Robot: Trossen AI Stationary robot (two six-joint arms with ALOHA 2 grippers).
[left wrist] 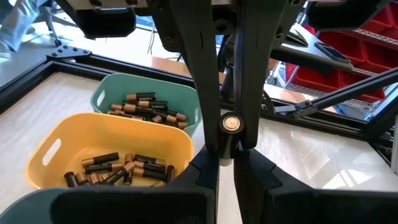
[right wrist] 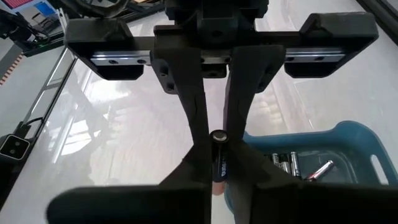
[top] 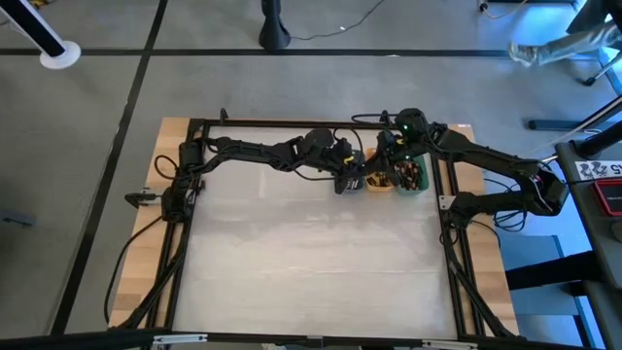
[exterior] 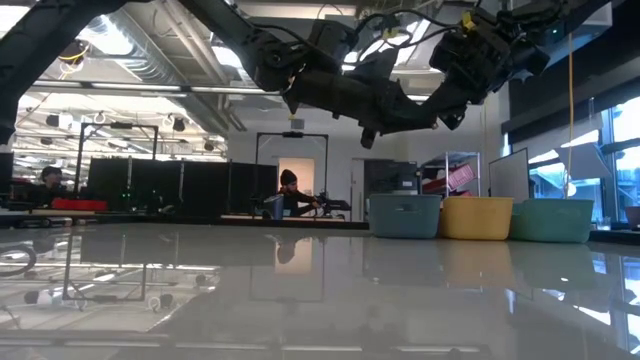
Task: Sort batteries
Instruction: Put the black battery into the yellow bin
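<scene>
**Over the trays, both hands clamp the same battery**

At about one o'clock on the pale surface, three small trays sit in a row near the far edge: a slate-blue tray, an orange tray in the middle and a green tray. Both arms reach over this row from opposite sides and meet above it.

Left hand — its fingers are clenched on one battery, held end-on so that its round metal cap faces the wrist camera. It hangs just beside the orange tray, off the surface.

Right hand — its fingers are likewise pressed together around the same dark battery, which stands nearly upright between the pads, its silvery top showing. It is poised over the near rim of the slate-blue tray.

Batteries lie loose in all three trays: a heap of dark, copper-banded cells in the orange tray, another heap in the green tray, and a few silvery ones in the slate-blue tray.

Beyond the surface, at twelve o'clock in the low view, a person sits at a desk in the room.
</scene>
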